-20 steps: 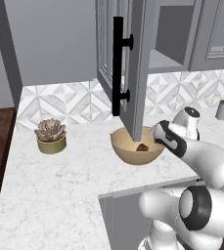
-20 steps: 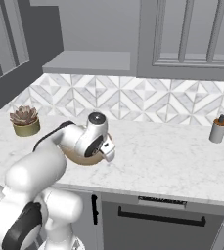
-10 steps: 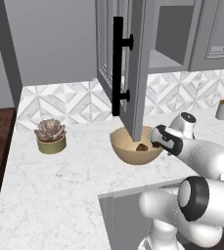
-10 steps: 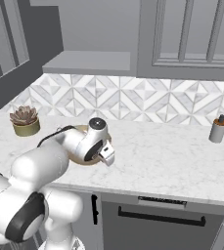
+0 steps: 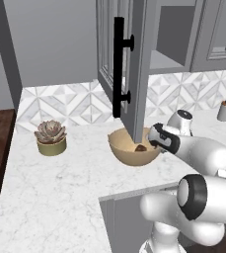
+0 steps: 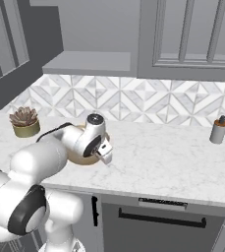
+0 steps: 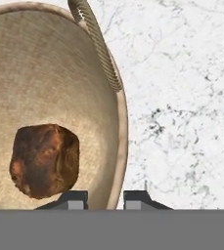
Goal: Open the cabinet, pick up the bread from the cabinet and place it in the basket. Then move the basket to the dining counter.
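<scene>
The tan basket stands on the marble counter under the cabinet's open door, which has a long black handle. The golden-brown bread lies inside the basket. My gripper is open at the basket's right rim. In the hand view the bread rests low in the basket. There my gripper straddles the thin rim, one fingertip inside the basket and one outside. From the right base view my gripper points down beside the basket, which my arm largely hides.
A potted succulent stands to the left on the counter. A soap dispenser stands far right by the tiled backsplash. The open door hangs just above the basket's back. A dark-handled drawer front sits below the counter edge.
My hand has come down and a little toward the basket, bringing the fingertips over its right rim. The basket and bread have shifted a little left; the door has not moved.
</scene>
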